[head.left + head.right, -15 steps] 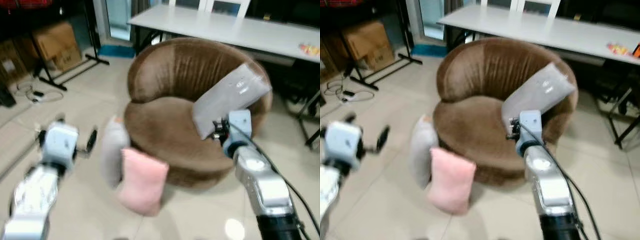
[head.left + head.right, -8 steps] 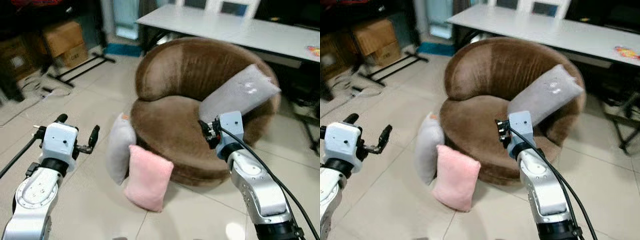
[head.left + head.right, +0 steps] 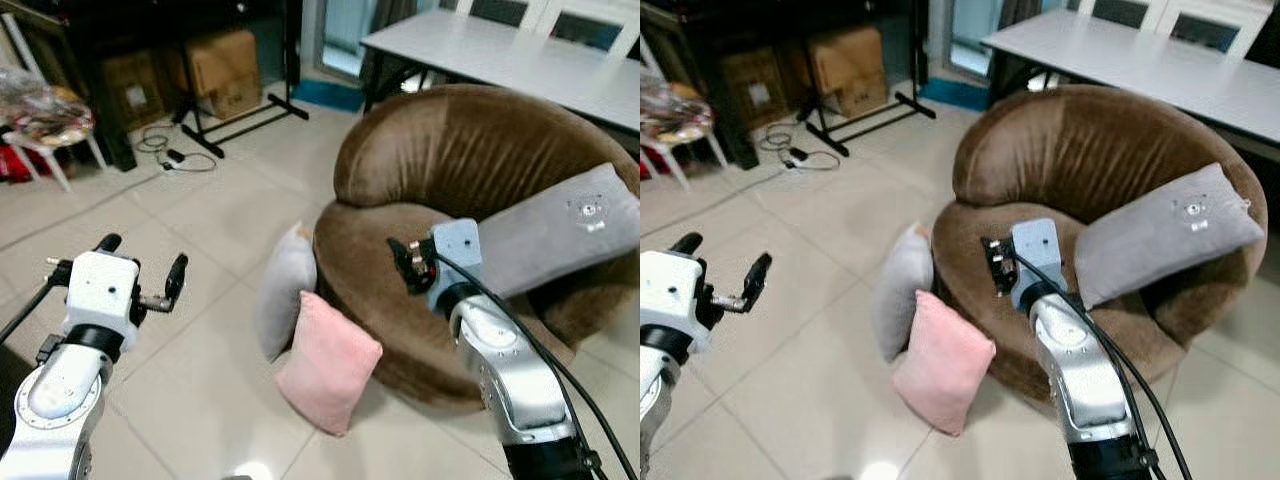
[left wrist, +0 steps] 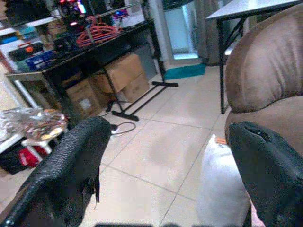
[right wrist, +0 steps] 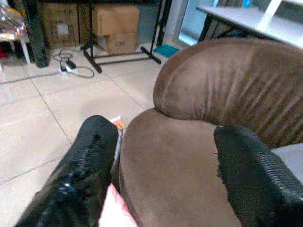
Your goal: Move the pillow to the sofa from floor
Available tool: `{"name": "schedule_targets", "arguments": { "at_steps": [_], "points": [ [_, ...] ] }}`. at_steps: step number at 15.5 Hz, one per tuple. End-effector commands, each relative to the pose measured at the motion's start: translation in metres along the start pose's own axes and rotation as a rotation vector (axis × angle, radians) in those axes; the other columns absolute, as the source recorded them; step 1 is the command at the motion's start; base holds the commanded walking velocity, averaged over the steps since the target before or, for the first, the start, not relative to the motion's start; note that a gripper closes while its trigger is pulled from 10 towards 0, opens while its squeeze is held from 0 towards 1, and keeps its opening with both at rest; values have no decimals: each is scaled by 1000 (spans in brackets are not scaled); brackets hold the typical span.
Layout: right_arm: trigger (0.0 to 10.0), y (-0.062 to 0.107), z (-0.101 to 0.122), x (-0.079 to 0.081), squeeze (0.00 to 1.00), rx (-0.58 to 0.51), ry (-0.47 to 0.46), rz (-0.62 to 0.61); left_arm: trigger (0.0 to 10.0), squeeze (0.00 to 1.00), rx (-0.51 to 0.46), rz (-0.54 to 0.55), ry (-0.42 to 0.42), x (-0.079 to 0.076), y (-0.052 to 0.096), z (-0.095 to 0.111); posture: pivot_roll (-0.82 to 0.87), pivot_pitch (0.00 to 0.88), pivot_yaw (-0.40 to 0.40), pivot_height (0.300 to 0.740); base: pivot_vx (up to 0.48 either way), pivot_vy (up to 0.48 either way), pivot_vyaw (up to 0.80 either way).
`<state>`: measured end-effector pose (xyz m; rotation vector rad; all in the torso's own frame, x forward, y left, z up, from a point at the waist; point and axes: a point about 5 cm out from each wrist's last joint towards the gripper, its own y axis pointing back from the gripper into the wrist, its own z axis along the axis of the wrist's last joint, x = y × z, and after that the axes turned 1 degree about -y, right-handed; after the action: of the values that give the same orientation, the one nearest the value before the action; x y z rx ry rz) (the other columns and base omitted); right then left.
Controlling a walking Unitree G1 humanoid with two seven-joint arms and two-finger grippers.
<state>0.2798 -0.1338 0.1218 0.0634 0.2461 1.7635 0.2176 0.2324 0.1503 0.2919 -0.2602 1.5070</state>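
Note:
A pink pillow (image 3: 328,362) stands on the floor tiles, leaning on the front of the round brown sofa (image 3: 470,150). Beside it a grey pillow (image 3: 285,303) also leans on the sofa from the floor. Another grey pillow (image 3: 560,240) lies on the sofa seat against its right arm. My right gripper (image 3: 405,265) is open above the seat's front left part, holding nothing, left of that pillow. My left gripper (image 3: 142,262) is open over bare floor, well to the left of the floor pillows. The left wrist view shows the grey floor pillow (image 4: 222,184) between its fingers (image 4: 75,161).
Cardboard boxes (image 3: 225,70) and a black rack's feet (image 3: 245,115) stand at the back left, with a cable (image 3: 175,158) on the floor. A stool with a bundle (image 3: 40,105) is at the far left. A white table (image 3: 520,55) stands behind the sofa.
The camera has swung left, so the sofa sits further right in the picture. My right gripper has come away from the grey pillow on the sofa. Both grippers stay open.

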Motion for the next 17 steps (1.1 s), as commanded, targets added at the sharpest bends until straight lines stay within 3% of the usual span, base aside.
{"name": "schedule_targets", "arguments": {
  "at_steps": [1, 8, 17],
  "points": [
    [10000, 1, 0, 0, 1000, 4, -13, 22, 10000, 0, -11, -7, 0, -1, 0, 3, 37, 0, -58, 740, 289, 0, 800],
    [10000, 3, 1, 3, 1000, -4, -19, 62, 10000, 0, 6, -7, 5, 1, 4, -2, 39, 0, -65, 740, 289, 0, 800],
    [10000, 0, 2, -4, 1000, -8, -13, -19, 10000, 0, 2, -7, -2, 2, 1, -3, 37, 0, -64, 740, 290, 0, 0]
  ]
}}
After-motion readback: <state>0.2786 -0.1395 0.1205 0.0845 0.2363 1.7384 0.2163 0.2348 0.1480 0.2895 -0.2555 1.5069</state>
